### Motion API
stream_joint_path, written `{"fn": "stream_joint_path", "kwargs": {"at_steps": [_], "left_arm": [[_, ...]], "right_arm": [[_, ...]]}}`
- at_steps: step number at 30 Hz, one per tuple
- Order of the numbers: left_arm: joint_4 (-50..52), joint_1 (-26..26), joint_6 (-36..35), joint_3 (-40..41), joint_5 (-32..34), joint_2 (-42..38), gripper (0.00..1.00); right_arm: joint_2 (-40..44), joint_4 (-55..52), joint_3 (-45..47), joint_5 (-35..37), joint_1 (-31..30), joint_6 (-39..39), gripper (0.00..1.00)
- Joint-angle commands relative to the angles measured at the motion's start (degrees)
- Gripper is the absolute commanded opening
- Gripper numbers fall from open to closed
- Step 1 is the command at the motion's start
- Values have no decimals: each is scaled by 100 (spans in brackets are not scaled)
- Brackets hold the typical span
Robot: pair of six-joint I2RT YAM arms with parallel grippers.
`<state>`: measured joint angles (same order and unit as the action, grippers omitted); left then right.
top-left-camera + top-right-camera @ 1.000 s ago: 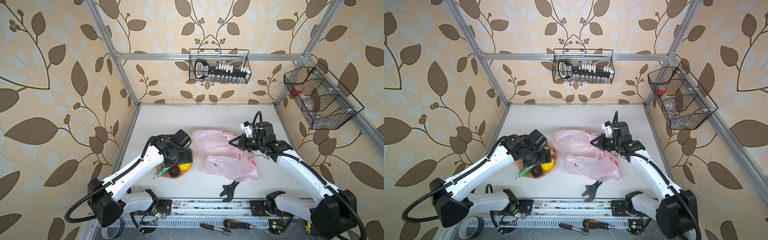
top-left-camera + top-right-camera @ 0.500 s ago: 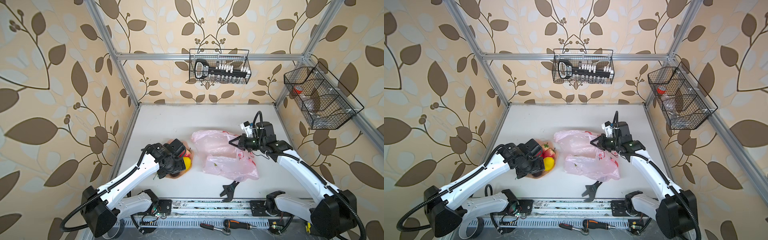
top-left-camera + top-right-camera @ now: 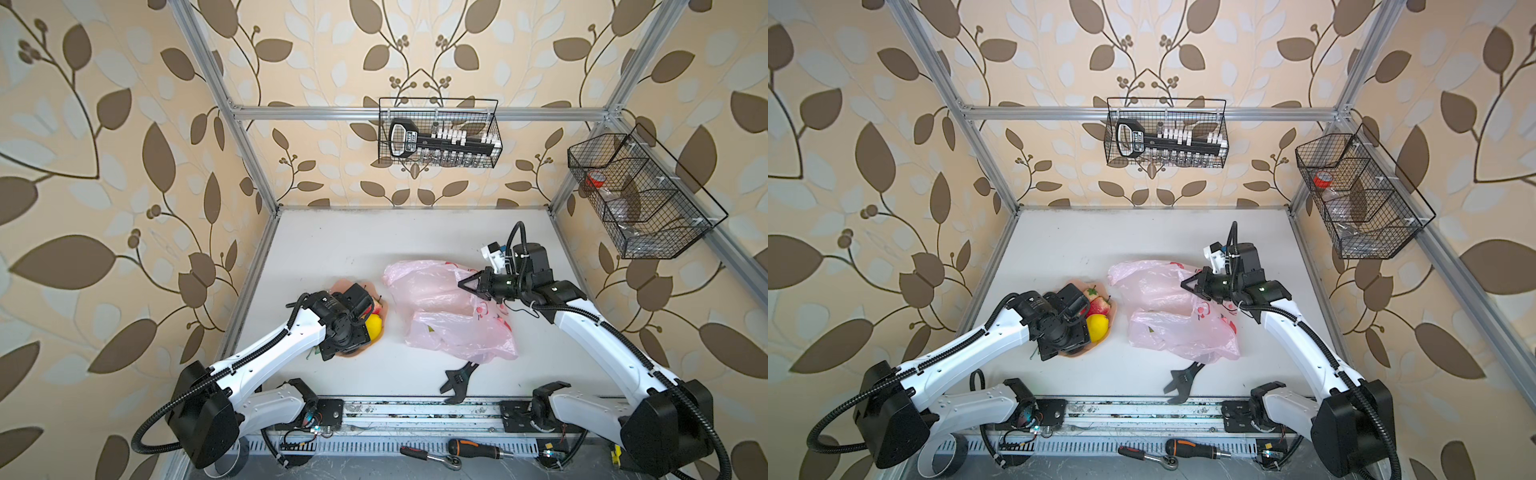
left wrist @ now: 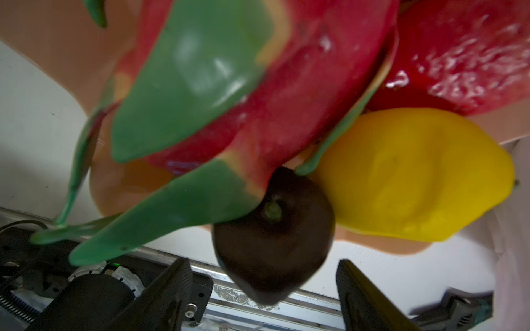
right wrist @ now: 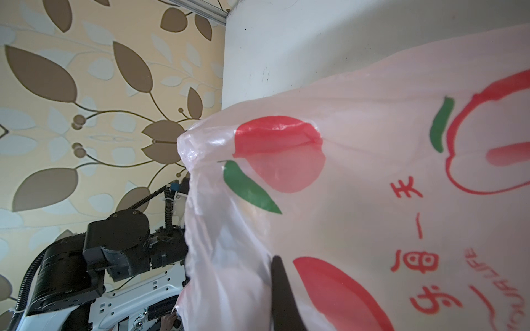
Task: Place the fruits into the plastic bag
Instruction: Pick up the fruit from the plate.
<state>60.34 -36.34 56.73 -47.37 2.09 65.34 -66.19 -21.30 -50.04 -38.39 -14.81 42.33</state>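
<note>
The left gripper (image 4: 263,268) straddles, jaws apart, the round dark purple fruit (image 4: 272,229) on the peach faceted plate (image 4: 110,183). It is probably light and slippery, best pinched across its middle. The right gripper (image 3: 465,285) is clamped on the crinkly pink plastic bag (image 3: 440,328).

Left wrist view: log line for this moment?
left gripper: open around dark purple fruit | right gripper: shut on plastic bag | fruits: on plate
</note>
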Motion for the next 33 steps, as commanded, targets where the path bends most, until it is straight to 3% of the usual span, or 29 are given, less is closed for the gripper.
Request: {"fn": "stream_joint_path", "kwargs": {"at_steps": [1,16,23,33], "left_arm": [[-142,89,36,116,90,22,80],[-557,188,-117,437,-78,22,73],[-589,226,-184,466,-108,-33,65],[-99,224,-368,44,-124,-248,60]], "right_arm": [[-36,21,-181,-117,23,-55,0],[-58,25,-199,-107,24,-53,0],[-72,21,-222,-92,31,-62,0],[-151,20,-258,-107,33,-97,0]]}}
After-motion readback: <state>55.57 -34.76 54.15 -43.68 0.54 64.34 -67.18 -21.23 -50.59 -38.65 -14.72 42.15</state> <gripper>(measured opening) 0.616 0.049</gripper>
